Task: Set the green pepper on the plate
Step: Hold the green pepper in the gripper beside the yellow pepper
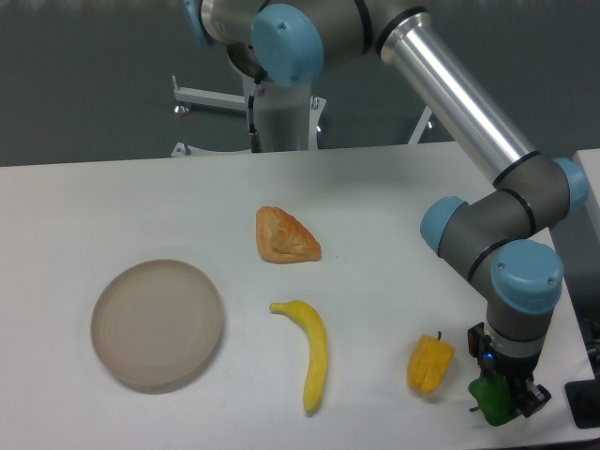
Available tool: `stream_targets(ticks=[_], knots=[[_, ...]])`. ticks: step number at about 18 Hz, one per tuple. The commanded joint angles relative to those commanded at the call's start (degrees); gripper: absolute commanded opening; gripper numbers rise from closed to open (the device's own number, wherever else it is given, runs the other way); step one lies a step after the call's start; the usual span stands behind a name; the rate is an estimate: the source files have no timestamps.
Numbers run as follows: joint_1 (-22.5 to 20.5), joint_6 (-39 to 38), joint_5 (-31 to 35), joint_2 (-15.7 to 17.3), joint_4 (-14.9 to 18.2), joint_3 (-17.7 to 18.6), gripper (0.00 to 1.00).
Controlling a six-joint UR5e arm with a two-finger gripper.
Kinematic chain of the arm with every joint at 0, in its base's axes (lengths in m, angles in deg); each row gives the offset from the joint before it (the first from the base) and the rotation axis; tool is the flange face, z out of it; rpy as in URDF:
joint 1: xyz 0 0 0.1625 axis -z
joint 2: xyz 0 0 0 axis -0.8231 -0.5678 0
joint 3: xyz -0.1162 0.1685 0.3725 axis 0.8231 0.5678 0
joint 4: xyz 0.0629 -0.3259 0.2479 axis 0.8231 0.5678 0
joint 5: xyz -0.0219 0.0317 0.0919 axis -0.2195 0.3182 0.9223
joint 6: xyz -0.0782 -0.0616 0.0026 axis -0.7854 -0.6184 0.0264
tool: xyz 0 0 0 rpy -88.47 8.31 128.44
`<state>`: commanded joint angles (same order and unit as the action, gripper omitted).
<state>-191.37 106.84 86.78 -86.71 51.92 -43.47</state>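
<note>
The green pepper point(493, 399) is at the front right of the white table, just right of a yellow-orange pepper. My gripper point(507, 395) points down at it with a slight tilt, its dark fingers on either side of the pepper and closed against it. Whether the pepper rests on the table or is lifted off it, I cannot tell. The beige round plate point(157, 324) lies far off at the left front, with nothing on it.
A yellow-orange pepper point(428, 365) sits close to the left of the gripper. A banana point(314, 352) lies at the front middle and a croissant point(285, 235) behind it. A dark object point(586, 405) is at the right edge. The table's front edge is near the gripper.
</note>
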Motion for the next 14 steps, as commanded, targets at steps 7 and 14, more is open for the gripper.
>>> stream_targets(ticks=[7, 14], knots=[[0.1, -0.3, 0.0, 0.4, 0.1, 0.2, 0.39], [1.7, -5.1, -1.1, 2.3, 0.8, 1.7, 0.38]])
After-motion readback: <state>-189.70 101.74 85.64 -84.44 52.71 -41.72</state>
